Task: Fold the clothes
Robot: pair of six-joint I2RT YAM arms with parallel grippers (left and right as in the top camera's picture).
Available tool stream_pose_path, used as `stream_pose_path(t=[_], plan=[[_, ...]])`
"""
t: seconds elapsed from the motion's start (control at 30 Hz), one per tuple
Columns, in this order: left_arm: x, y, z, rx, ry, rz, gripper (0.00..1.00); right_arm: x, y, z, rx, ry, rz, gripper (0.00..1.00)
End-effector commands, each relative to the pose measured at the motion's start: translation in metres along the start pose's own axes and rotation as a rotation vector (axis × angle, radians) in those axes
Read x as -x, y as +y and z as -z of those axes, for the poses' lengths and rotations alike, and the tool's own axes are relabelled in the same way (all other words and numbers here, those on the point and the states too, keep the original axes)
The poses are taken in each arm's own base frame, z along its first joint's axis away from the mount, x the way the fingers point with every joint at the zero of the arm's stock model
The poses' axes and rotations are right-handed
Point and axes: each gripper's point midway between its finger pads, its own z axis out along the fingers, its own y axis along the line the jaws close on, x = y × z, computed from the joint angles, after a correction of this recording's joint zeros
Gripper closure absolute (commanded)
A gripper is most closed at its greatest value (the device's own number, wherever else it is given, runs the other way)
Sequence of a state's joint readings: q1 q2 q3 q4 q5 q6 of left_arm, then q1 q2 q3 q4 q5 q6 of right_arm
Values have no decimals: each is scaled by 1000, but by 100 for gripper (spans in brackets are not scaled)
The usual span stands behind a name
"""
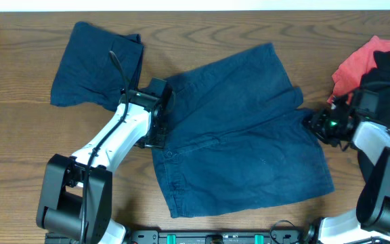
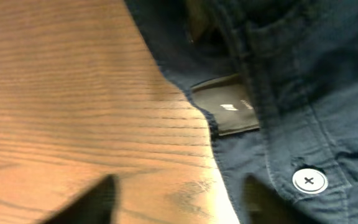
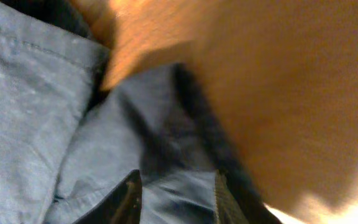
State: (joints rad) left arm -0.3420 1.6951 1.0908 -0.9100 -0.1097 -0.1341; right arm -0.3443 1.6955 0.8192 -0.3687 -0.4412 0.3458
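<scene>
My left claw (image 2: 173, 190) released at the buttoned waistband (image 2: 272, 143) of dark navy fabric shorts (image 1: 249, 135), spread on my wooden tabletop (image 1: 19, 149), right claw (image 1: 313, 122) at their far edge, grip I cannot tell

text: nothing readable was found | dark label (image 2: 227, 107) on shorts (image 2: 319, 81): tiny white mark was seen, too blurry tbh

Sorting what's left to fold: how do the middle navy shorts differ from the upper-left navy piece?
The shorts lie spread open, both legs out; the upper-left piece is gathered compactly. The shorts cover far more table than the piece. The shorts' buttoned waistband shows; the piece shows none. Both are dark navy fabric.
</scene>
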Motion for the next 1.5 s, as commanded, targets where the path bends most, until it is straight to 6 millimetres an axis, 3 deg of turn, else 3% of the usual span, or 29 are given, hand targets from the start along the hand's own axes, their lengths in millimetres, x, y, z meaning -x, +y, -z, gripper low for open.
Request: stream_pose_path(t=[0.0, 0.03, 0.07, 0.13, 0.17, 0.23, 0.33, 0.5, 0.7, 0.9, 1.0, 1.1, 1.3, 1.47], plan=[[16, -5, 9, -44, -70, 26, 22, 19, 12, 37, 79, -92, 11, 60], [24, -11, 10, -75, -100, 30, 38, 21, 14, 47, 83, -116, 13, 66], [31, -18, 12, -114, -125, 33, 63, 24, 18, 57, 89, -142, 23, 75], [39, -26, 14, -158, -157, 35, 94, 26, 31, 70, 125, -175, 57, 92], [42, -30, 15, -181, -168, 34, 94, 25, 44, 76, 165, -187, 98, 99], [45, -38, 17, -229, -178, 31, 94, 20, 69, 81, 233, -193, 186, 99], [46, -50, 21, -300, -180, 23, 94, 12, 97, 72, 271, -184, 281, 99], [28, -61, 27, -379, -112, 13, 94, 6, 143, 33, 259, -224, 449, 99], [12, -56, 43, -376, -109, -56, 94, 17, 176, -26, 298, -292, 391, 99], [11, -51, 74, -392, -206, -55, 94, 34, 173, -87, 265, -196, 270, 99], [10, -48, 86, -398, -247, -55, 94, 42, 169, -107, 220, -161, 250, 99], [8, -46, 98, -406, -280, -42, 94, 63, 152, -121, 96, -170, 207, 99], [6, -46, 108, -425, -306, -25, 94, 104, 87, -122, -246, -217, 122, 99], [5, -46, 108, -426, -299, -10, 94, 128, 66, -107, -297, -219, 103, 99]])
